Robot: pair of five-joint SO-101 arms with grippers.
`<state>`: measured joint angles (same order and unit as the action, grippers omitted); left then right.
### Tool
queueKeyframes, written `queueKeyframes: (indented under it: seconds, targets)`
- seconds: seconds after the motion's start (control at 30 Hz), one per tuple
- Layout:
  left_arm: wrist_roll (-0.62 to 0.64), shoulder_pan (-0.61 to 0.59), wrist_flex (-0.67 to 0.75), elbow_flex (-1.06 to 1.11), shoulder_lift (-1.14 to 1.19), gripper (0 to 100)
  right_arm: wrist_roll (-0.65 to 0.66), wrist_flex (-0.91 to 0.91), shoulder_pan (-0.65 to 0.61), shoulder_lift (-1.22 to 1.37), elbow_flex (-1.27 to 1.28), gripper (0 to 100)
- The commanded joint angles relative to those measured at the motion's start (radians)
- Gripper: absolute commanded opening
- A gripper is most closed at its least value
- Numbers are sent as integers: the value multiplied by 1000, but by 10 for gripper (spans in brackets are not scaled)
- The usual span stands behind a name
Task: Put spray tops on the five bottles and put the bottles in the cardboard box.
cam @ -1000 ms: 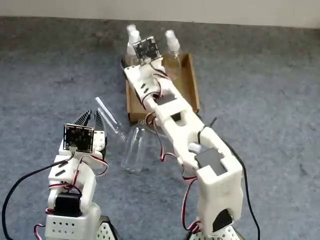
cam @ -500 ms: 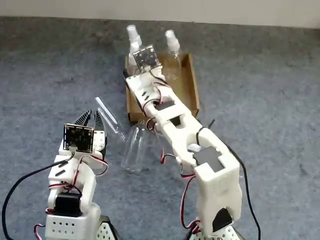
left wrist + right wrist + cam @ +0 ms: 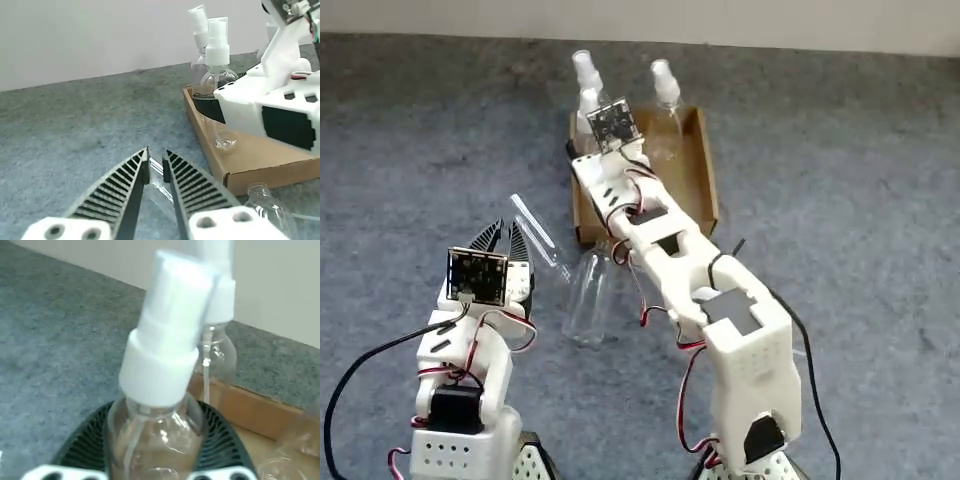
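My right gripper (image 3: pixel 585 128) is shut on a clear bottle (image 3: pixel 150 430) with a white spray top (image 3: pixel 170 330), held at the rear left corner of the cardboard box (image 3: pixel 705 170). Two more topped bottles stand at the back of the box, one (image 3: pixel 584 68) right behind the held one and one (image 3: pixel 665 88) farther right. A topless bottle (image 3: pixel 590 295) lies on the carpet in front of the box. My left gripper (image 3: pixel 507 240) hovers to that bottle's left, slightly open with nothing in it. A thin clear tube (image 3: pixel 538 235) lies beside its fingers.
The grey carpet (image 3: pixel 840 200) is bare to the right of the box and along the far left. The right arm (image 3: pixel 670 240) stretches over the box's front edge and over the neck of the lying bottle. A pale wall (image 3: pixel 100 35) rises behind.
The right gripper has lowered the held bottle. The left arm has stayed still.
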<state>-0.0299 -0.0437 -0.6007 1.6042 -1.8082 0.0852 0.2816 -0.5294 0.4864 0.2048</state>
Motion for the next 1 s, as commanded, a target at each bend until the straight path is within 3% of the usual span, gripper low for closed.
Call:
queueKeyframes:
  seconds: [0.0, 0.27, 0.5, 0.77, 0.97]
  targets:
    - [9, -10, 23, -4, -10, 6, 12, 21, -5, -21, 2, 4]
    - [9, -10, 23, -4, -10, 6, 12, 28, -5, -25, 27, 11]
    - [9, -10, 23, -4, -12, 6, 12, 28, -5, -24, 27, 144]
    - [9, -10, 23, -4, -12, 6, 12, 30, -5, -27, 27, 158]
    - [9, -10, 23, -4, -12, 6, 12, 28, -5, -27, 27, 254]
